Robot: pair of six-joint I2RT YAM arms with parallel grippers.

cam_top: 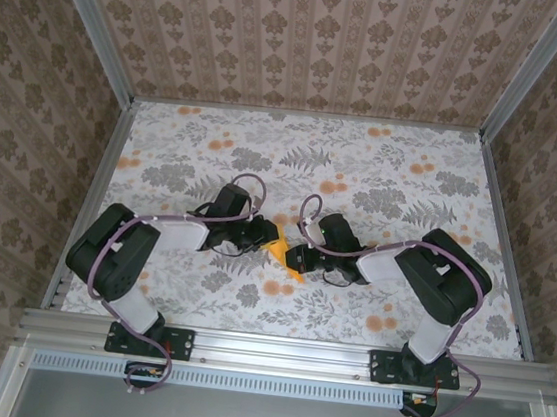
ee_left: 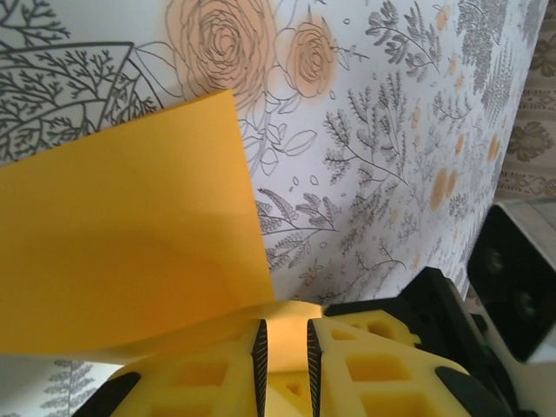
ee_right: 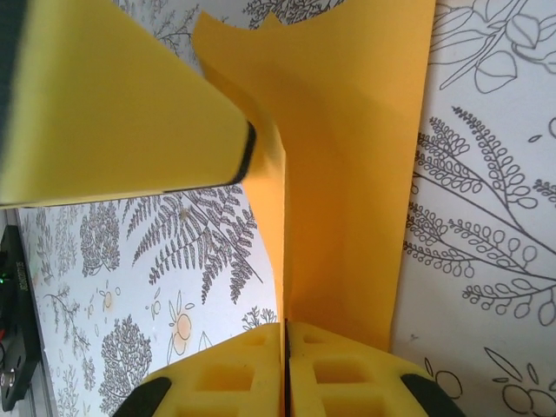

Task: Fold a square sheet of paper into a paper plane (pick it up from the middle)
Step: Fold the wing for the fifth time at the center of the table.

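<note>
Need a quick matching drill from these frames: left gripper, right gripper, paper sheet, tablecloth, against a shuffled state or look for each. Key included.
Things:
1. left gripper
2. right gripper
3. square sheet of paper
4. floral cloth

States:
A. plain orange-yellow, curved, gripped at one spot
B. jaws pressed flat together on a paper edge
C. grey leaves and orange blooms, spread flat underneath
D. jaws a thin slit apart, paper in the slit

Pairs: 1-D, 2-B, 3-A, 4-C
</note>
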